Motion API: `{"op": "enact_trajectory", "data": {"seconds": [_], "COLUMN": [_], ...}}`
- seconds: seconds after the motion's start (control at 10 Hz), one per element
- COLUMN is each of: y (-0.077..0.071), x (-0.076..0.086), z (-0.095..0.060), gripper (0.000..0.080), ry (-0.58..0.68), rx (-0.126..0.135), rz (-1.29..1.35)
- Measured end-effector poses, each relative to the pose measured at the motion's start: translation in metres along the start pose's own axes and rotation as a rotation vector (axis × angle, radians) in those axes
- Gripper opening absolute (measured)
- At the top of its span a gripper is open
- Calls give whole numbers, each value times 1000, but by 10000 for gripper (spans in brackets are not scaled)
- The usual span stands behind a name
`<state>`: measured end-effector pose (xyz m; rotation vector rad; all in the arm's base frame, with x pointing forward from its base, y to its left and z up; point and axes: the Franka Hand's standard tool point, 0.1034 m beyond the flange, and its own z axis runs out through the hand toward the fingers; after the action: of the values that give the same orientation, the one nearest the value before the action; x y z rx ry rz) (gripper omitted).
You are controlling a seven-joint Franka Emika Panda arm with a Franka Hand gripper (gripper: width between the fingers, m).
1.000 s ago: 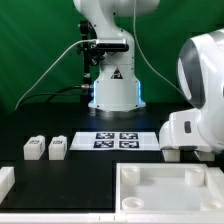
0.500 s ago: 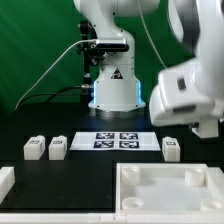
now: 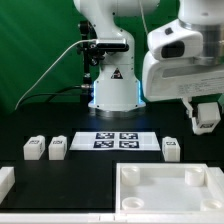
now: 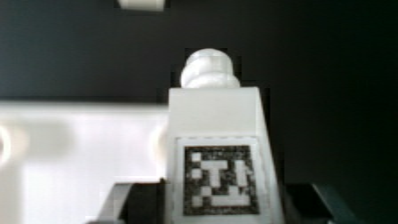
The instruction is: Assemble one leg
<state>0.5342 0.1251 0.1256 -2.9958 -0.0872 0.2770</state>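
White plastic fills the upper right of the exterior view, where the arm's last links hang. Below them the gripper (image 3: 204,112) is clamped on the leg (image 3: 207,122), which it holds in the air well above the black table (image 3: 90,172). In that view the grip is small and shadowed, so which way the leg points looks uncertain.

The wrist view is plainer. The two dark fingers (image 4: 125,203) press the leg's sides from either hand, and its black-and-white square tag (image 4: 222,180) faces the camera between them. The leg's body runs away from the camera and ends in a narrow knobbed tip (image 4: 210,68).

Three more alike sit on the table in the exterior view. The second leg (image 3: 33,148) and the third leg (image 3: 58,147) stand just beside each other at middle left. The fourth leg (image 3: 171,148) stands at middle right, lower in the frame than the held one.

Between the third and fourth lies the marker board (image 3: 118,140), flat with its four printed tags up. The large white square panel (image 3: 170,196) takes the lower right of the frame. Another white part (image 3: 5,180) is cut off by the lower left edge.
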Motion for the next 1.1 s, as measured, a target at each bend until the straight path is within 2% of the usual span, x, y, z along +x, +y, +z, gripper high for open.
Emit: {"op": "enact_trajectory", "data": {"seconds": [0.1, 0.2, 0.3, 0.4, 0.6, 0.7, 0.8, 0.9, 1.0, 1.1], "y": [15, 29, 32, 29, 35, 35, 31, 17, 15, 20], "x": [25, 54, 66, 66, 68, 64, 67, 68, 72, 80], "z": [-16, -30, -32, -26, -29, -23, -24, -13, -1, 2], "gripper": [291, 291, 291, 291, 291, 291, 291, 292, 292, 292], "ry": [95, 256, 371, 446, 658, 647, 680, 725, 718, 727], "rx": [-3, -11, -15, 4, -26, -26, -17, -14, -30, -44], "rz": [-32, -57, -58, -27, -31, -31, -10, -17, -38, -37]}}
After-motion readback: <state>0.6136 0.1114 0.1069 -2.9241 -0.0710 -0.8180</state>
